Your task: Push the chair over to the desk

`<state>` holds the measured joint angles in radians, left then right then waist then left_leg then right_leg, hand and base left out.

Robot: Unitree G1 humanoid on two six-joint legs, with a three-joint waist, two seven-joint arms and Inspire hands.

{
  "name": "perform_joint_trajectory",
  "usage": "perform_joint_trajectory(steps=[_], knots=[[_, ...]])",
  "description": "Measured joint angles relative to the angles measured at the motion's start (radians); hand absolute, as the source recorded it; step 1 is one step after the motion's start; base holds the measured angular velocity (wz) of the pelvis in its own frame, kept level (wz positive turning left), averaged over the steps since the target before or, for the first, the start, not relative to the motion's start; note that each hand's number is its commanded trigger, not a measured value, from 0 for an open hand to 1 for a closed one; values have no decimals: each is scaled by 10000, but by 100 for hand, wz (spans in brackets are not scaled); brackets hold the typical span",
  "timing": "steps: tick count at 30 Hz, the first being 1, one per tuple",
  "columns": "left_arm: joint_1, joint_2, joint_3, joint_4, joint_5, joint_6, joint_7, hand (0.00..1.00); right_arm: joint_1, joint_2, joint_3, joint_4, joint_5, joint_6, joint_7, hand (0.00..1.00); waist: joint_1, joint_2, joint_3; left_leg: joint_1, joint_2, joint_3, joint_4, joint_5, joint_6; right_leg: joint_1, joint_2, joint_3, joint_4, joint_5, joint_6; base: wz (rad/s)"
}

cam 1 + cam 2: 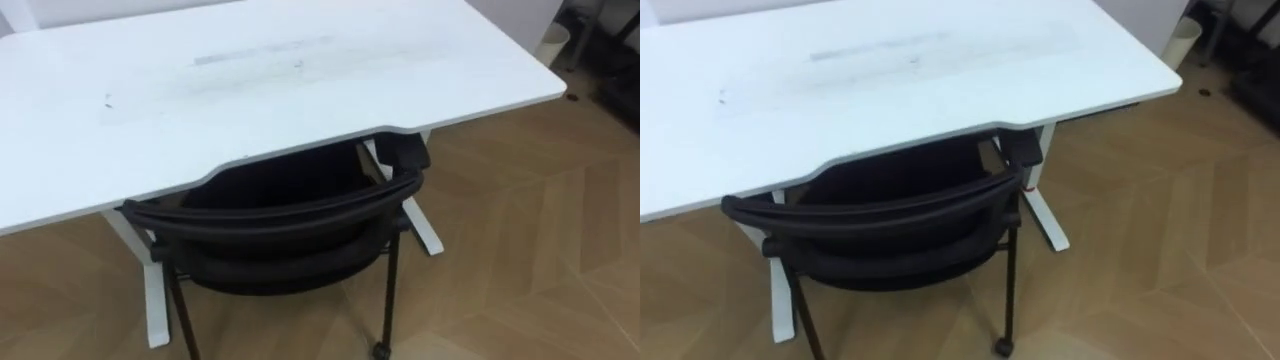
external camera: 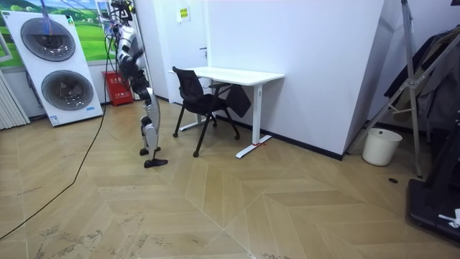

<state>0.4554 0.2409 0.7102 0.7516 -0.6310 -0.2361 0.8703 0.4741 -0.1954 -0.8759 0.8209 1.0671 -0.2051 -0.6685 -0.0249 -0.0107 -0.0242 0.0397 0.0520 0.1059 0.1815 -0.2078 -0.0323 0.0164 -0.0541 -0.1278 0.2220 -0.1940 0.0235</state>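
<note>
Black against its own dark body in the room view, the robot's left hand and right hand are too small to pick out, so I cannot tell whether either is spread or curled. The robot stands on the wooden floor (image 1: 540, 250) just behind the chair (image 1: 290, 225), on the room view's left of it and apart from it, with one foot set ahead of the other. From the head camera the chair is seen from behind: its curved black backrest lies just outside the table's near edge, turned a little askew to that edge, and its seat reaches under the top where the edge is cut into a shallow curve. One armrest (image 1: 410, 155) sits right at the edge on the right, and a small wheel (image 1: 381, 350) shows at the foot of the right rear leg. The table (image 1: 300, 90) is white, with faint grey smudges (image 1: 260, 60) across its top, and rests on white legs with flat feet (image 1: 155, 300). Past its far right corner stands a pale bin (image 1: 552, 42) on the floor. In the room view the table is set against a white wall, and well behind the robot stand a white panel with two round drums (image 2: 57, 65) and a red box (image 2: 118, 90).
</note>
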Motion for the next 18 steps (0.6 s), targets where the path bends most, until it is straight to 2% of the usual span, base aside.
perform_joint_trajectory(steps=[2,3,4,5,6,7,8,9,11,12,14,15,16,18], knots=[[9,-590,-70,1864,52,86,-974,0,-28,687,422,2319,-323,340,1177,0,-45,41,-50,105,-27,-13,-7,-46,-5,65,-44,27,25,-94,29,0],[11,-710,-73,2330,121,165,-1230,0,-76,787,597,2844,-618,491,1414,0,-50,43,-50,149,-27,-7,-7,-58,-1,105,-44,46,22,-95,31,0],[55,-986,-226,2969,247,420,-1690,0,-230,931,1146,3706,-1395,737,1824,0,-61,46,-48,212,-29,46,14,-74,10,212,-60,64,19,-94,36,-11],[65,-1298,-577,3417,836,719,-2083,0,-396,981,1810,4359,-2486,917,2205,0,-31,51,-45,263,-43,70,32,-105,37,191,-70,163,18,-87,58,-11],[16,-1419,-768,3628,1256,894,-2280,0,-542,981,2137,4593,-3099,1028,2365,0,-26,54,-42,271,-50,88,41,-112,44,194,-73,193,22,-78,73,-13],[-207,-1548,-1297,3965,2136,1315,-2555,0,-838,974,2868,4839,-4345,1291,2613,0,-47,62,-28,292,-72,112,40,-110,48,219,-81,231,-2,-39,102,-6],[-424,-1545,-2151,4109,2954,1681,-2737,0,-1181,925,3770,4911,-5316,1487,2870,0,-61,47,0,344,-95,112,42,-99,64,279,-91,206,-11,2,116,0],[-552,-1525,-2586,4109,3244,1791,-2815,0,-1388,896,4179,4924,-5648,1558,2995,0,-76,44,13,377,-106,104,55,-97,68,328,-95,194,-20,9,122,8],[-1331,-1398,-4249,4131,4409,2109,-3387,0,-2356,795,5390,4958,-6683,1850,3525,0,-217,106,58,403,-122,-16,92,-120,54,491,-95,97,-179,84,145,12],[-1576,-1385,-4561,4109,4774,2157,-3541,0,-2621,780,5662,4943,-6839,1862,3663,0,-214,139,84,407,-120,-14,84,-109,55,498,-87,107,-199,107,143,3],[-2388,-1358,-5853,3950,5923,2249,-4114,0,-3349,696,6965,4595,-7146,2014,4075,0,-223,254,166,401,-120,12,55,-42,118,522,-73,90,-259,160,131,0],[-2570,-1356,-6184,3797,6165,2289,-4260,0,-3506,679,7296,4467,-7316,2038,4193,0,-248,282,184,380,-119,10,48,-33,120,508,-63,69,-286,180,126,0],[-2849,-1349,-6743,3278,6849,2362,-4601,0,-3740,675,7794,4258,-7780,2062,4516,0,-318,298,200,271,-117,-6,56,-4,122,435,-51,21,-347,218,117,0],[-3012,-1333,-7392,2524,7749,2347,-5048,0,-3979,678,8290,3933,-8352,2064,5028,0,-321,278,279,157,-117,-14,15,13,122,334,-45,-17,-363,231,116,2]])
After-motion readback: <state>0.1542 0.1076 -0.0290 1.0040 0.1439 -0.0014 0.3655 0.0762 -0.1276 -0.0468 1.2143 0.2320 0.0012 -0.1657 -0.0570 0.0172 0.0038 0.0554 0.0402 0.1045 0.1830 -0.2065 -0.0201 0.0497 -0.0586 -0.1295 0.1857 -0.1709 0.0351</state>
